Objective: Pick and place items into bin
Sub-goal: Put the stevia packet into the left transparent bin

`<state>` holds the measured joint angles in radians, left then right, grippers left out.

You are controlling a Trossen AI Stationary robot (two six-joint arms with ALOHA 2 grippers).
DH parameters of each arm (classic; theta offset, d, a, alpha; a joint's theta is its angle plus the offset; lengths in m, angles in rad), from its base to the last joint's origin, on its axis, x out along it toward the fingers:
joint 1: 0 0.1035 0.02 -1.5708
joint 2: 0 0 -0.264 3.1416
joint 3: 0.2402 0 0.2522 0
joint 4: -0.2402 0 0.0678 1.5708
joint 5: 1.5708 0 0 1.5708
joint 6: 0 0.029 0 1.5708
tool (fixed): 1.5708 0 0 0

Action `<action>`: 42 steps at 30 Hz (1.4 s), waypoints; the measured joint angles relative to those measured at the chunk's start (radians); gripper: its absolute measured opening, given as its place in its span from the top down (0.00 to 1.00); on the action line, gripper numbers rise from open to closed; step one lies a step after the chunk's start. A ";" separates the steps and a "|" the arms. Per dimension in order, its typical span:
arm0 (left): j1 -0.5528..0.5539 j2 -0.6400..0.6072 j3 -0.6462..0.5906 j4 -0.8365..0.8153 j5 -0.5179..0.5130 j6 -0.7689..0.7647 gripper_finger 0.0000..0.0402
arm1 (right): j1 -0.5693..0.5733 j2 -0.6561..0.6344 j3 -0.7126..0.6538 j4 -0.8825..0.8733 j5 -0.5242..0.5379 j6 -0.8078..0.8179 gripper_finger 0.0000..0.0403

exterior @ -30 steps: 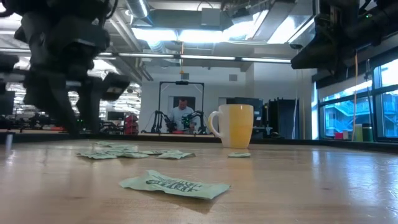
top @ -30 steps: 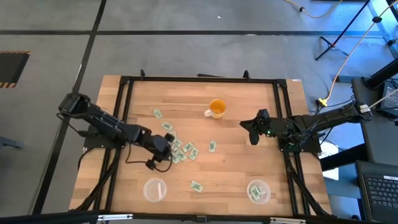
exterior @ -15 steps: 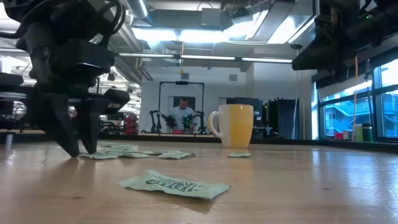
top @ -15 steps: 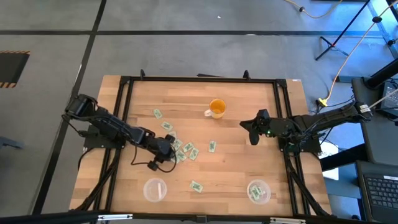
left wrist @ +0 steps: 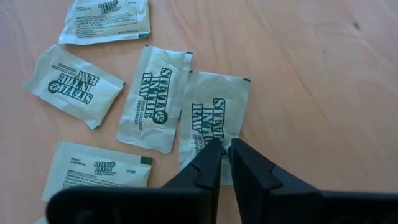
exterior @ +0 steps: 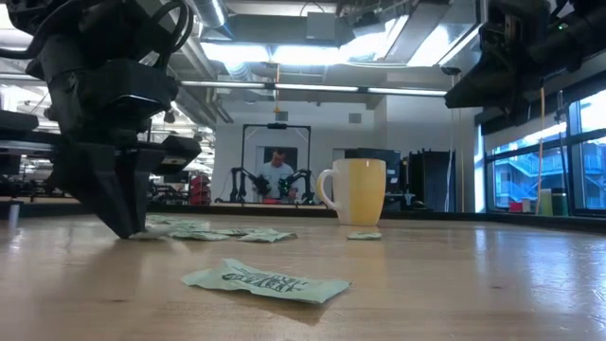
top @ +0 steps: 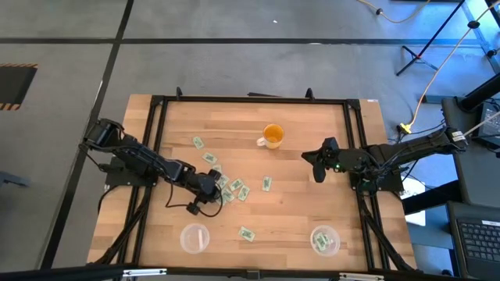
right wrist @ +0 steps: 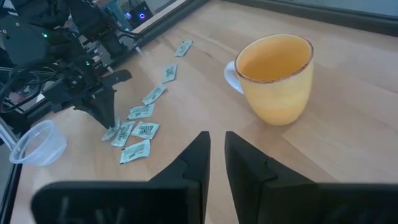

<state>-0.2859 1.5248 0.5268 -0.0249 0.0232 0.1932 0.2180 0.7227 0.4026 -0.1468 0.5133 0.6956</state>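
The left claw (left wrist: 224,148) is pinching, nearly closed, one flat green-and-white paper packet (left wrist: 213,118) in the cluster on the wooden worktop (top: 297,211), probably for lifting it. The right claw (right wrist: 216,142), narrow and empty, is waiting above.

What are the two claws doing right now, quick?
Left end effector: closed on a packet in the pile on the table.
Right end effector: nearly closed, empty, raised near the mug.

Nine small flat green-and-white paper packets (top: 247,232) lie loose on the wooden table, most clustered at nine o'clock from centre. Two clear round plastic cups (top: 194,237) sit toward six o'clock. One yellow ceramic mug (top: 273,136) stands at twelve o'clock.
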 joint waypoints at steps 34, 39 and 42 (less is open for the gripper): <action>-0.270 -0.264 0.235 -0.164 0.131 -0.098 0.99 | 0.000 0.000 0.000 -0.061 0.000 0.006 0.87; -0.349 -0.263 0.236 -0.217 0.026 -0.106 1.00 | 0.000 0.000 0.000 -0.061 0.000 0.006 0.87; -0.386 -0.263 0.236 -0.243 0.012 -0.109 1.00 | 0.002 0.000 0.000 -0.064 0.000 0.002 0.87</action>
<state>-0.6720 1.2613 0.7624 -0.2679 0.0357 0.0843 0.2195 0.7223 0.4023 -0.2104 0.5133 0.6973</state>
